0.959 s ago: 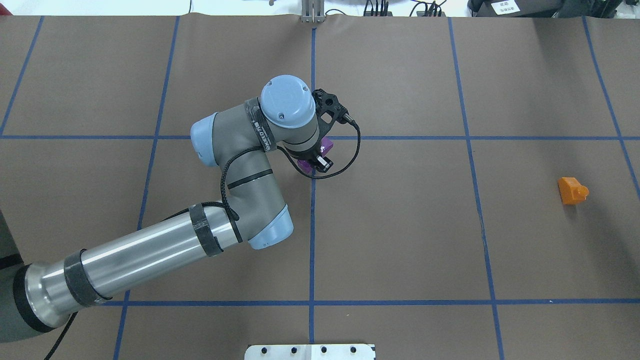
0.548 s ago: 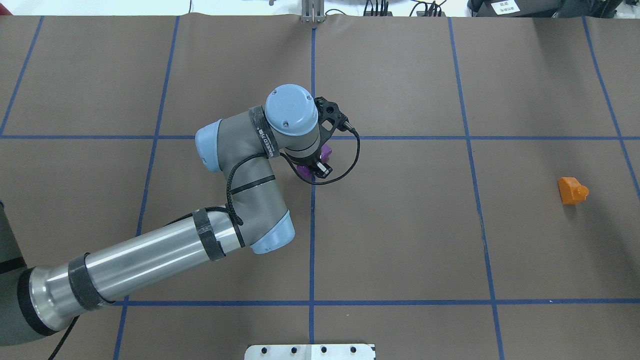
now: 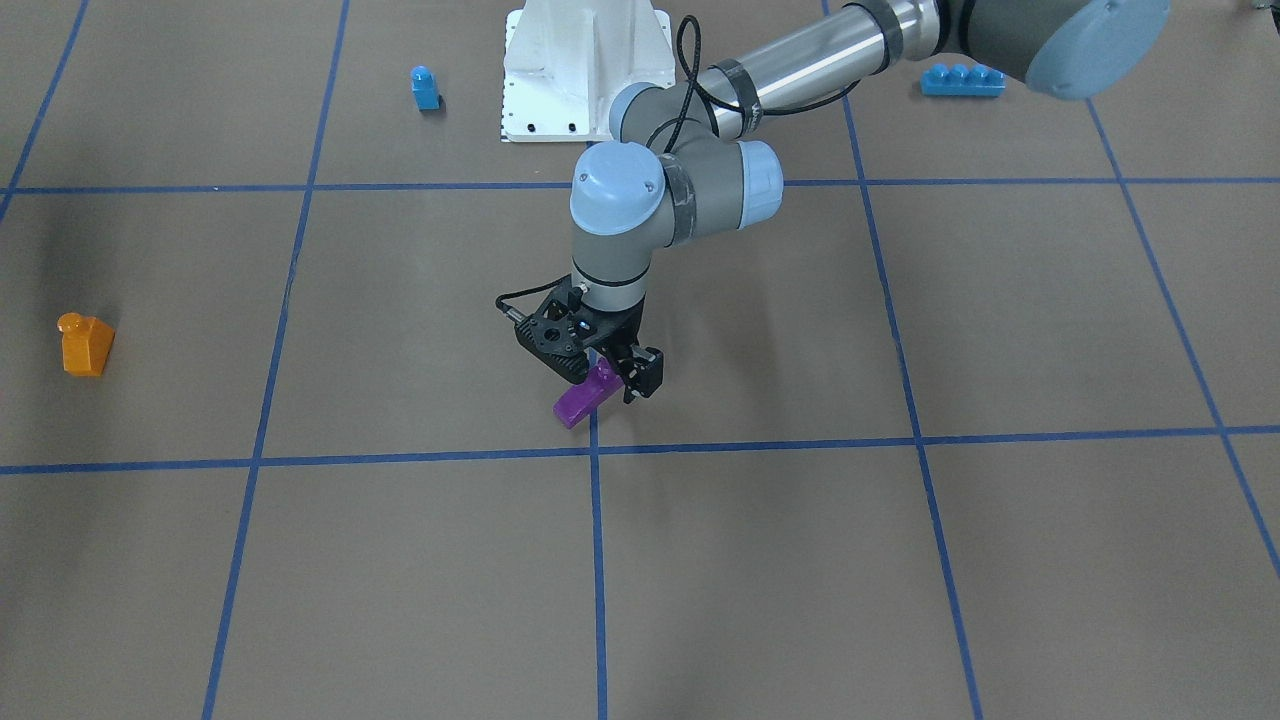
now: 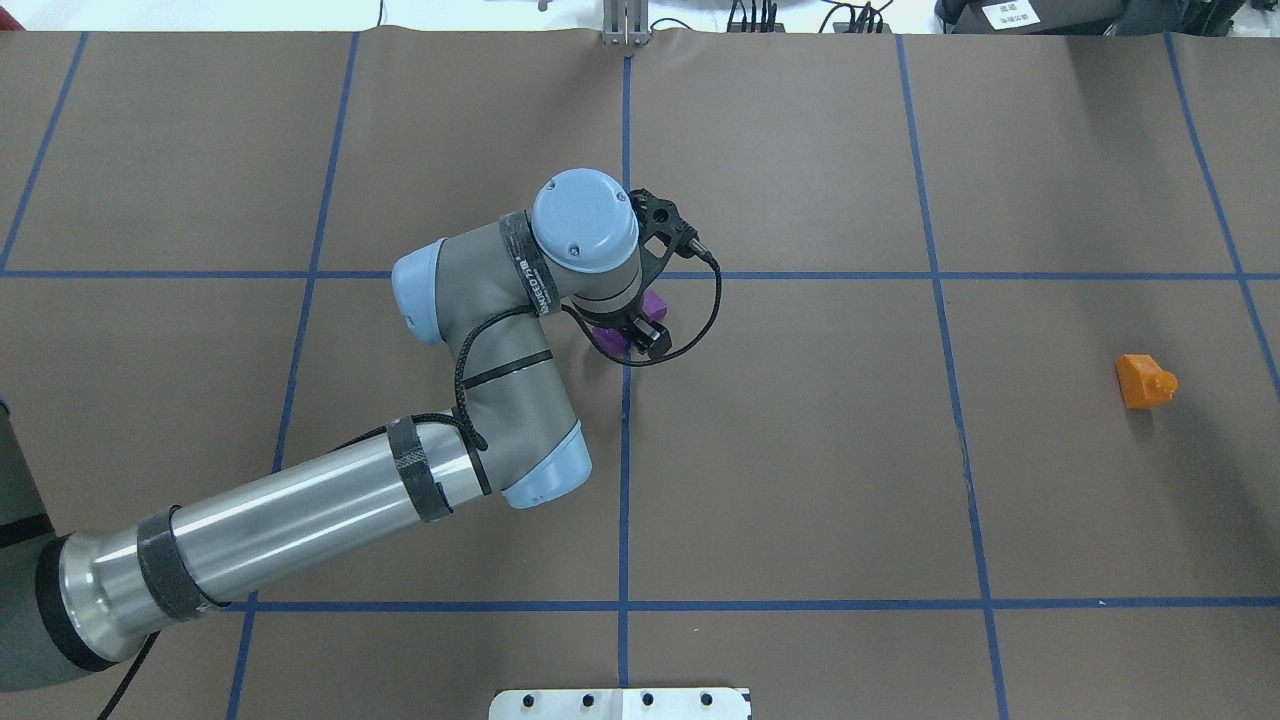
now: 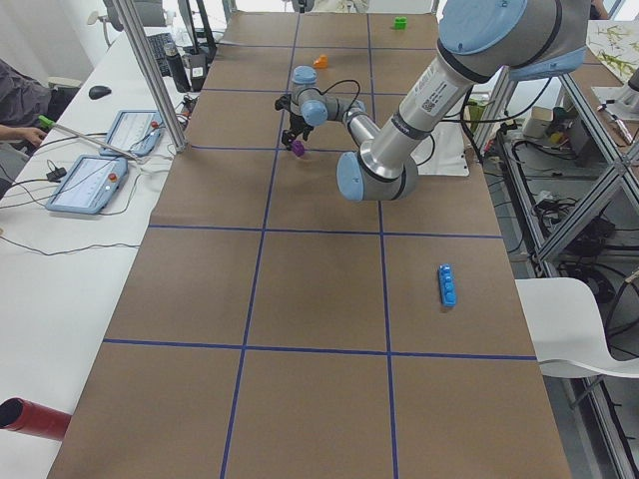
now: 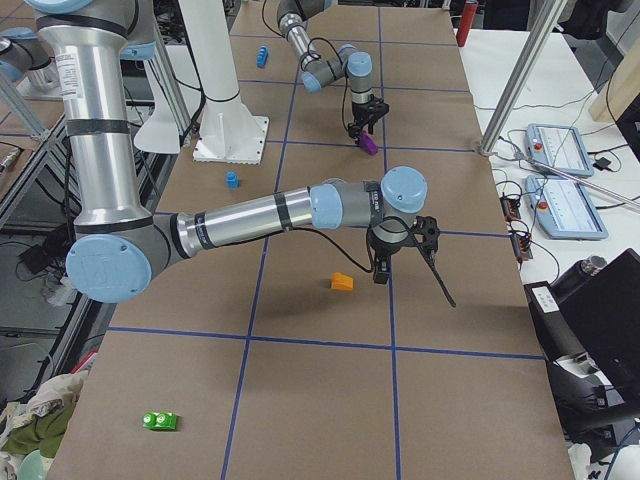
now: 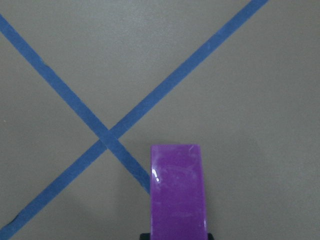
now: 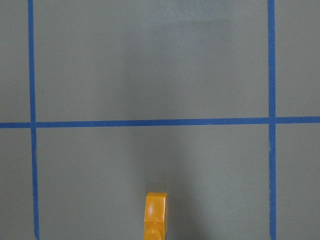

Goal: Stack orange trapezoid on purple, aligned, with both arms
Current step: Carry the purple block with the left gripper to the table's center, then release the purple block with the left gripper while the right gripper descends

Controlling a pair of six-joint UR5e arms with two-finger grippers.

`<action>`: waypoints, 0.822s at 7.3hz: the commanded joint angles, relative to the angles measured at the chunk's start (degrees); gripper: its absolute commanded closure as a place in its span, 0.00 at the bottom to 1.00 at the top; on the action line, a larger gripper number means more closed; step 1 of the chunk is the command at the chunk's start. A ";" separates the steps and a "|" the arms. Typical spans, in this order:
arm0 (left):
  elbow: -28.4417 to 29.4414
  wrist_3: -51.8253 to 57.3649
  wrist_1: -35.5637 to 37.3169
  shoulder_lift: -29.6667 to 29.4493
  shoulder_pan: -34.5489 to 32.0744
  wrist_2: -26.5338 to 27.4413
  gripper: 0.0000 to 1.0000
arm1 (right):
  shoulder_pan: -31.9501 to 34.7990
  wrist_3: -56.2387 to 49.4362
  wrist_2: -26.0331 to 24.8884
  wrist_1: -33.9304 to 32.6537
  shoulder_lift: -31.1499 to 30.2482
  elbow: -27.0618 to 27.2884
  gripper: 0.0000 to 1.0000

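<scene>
Read from left to right in the overhead view. **Left arm** (image 4: pixel 300 520), grey with silver tube and light blue joint caps, reaches from the lower left edge to the middle of the brown paper-covered worktop (image 4: pixel 800 480).

**Left gripper** (image 3: pixel 612 372), black and two-fingered, points down and is opening around the small glossy purple plastic wedge block (image 3: pixel 578 403). The front-facing view shows the block turned diagonally, just beside a crossing of blue tape lines (image 7: pixel 106 137). Whether it touches the worktop cannot be told.

**Small glossy orange plastic trapezoid block** (image 4: pixel 1143 381), with one round stud, lies free on the worktop, well apart from the purple block, toward the right edge.

**Right arm** (image 6: pixel 250 215) is outside the overhead view. The side view on the robot's right shows the right gripper (image 6: pixel 390 265) hanging just beside and above the orange block, which also lies at the bottom edge of the right wrist view. This gripper is wide open.

**Step in hand (judged):** placing the purple block as the base near the centre of the worktop, while the right arm stands over the orange block. **Next move (judged):** the left gripper must draw away from the purple block. The right gripper must then descend squarely over the orange block, grasp it, and carry it across.
</scene>
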 commanded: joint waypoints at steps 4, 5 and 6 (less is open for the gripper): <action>-15.13 -1.08 18.18 0.22 -9.70 -11.05 0.00 | -10.94 19.84 -8.59 25.38 -9.83 1.09 0.00; -16.31 -1.08 19.18 0.57 -9.88 -11.05 0.00 | -15.94 26.72 -11.23 32.30 -12.40 0.65 0.00; -16.41 -1.17 19.19 1.19 -9.88 -10.96 0.00 | -18.87 27.57 -12.48 32.98 -12.77 0.03 0.00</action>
